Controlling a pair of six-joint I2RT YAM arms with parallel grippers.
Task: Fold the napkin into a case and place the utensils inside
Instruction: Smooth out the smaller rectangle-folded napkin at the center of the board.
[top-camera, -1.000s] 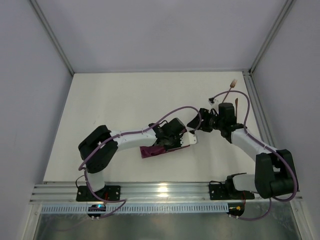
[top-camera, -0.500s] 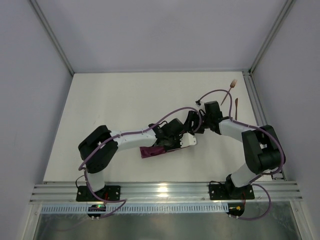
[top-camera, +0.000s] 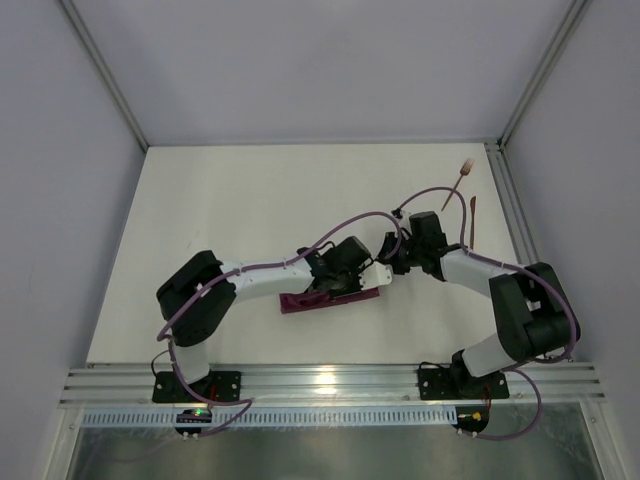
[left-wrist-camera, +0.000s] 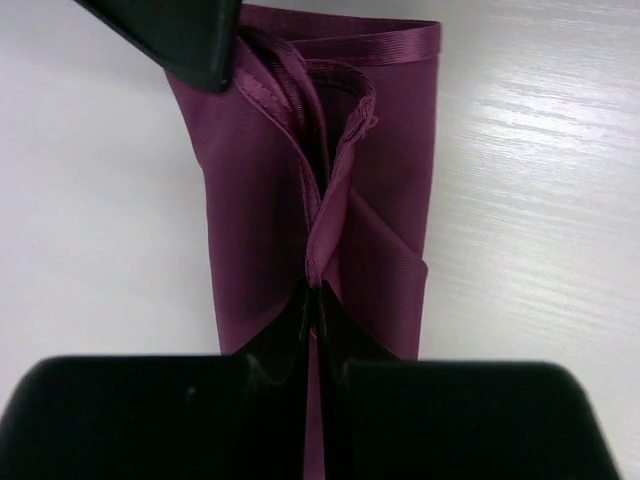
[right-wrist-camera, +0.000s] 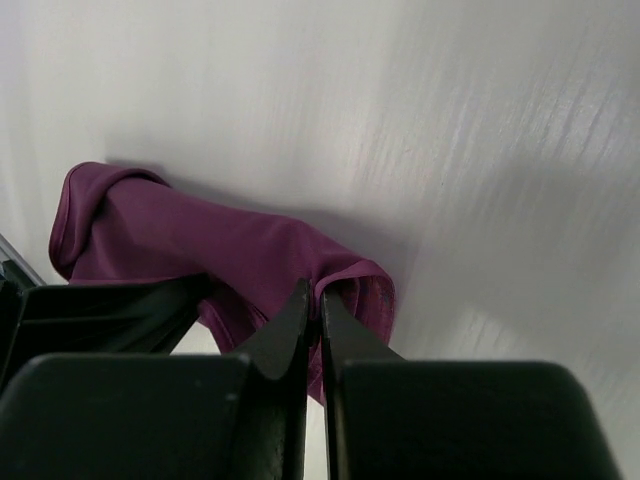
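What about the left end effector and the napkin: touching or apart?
Touching. The left wrist view shows the left end effector shut on a raised fold of the napkin, with no gap.

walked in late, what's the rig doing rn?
Mid-fold. Both arms hold the napkin, a narrow purple strip lying on the table. The left gripper has its jaws shut on a raised fold running along the strip. The right gripper pinches the cloth edge at one end. The fork and knife lie near the table's far right edge, untouched, so no utensil is inside yet.
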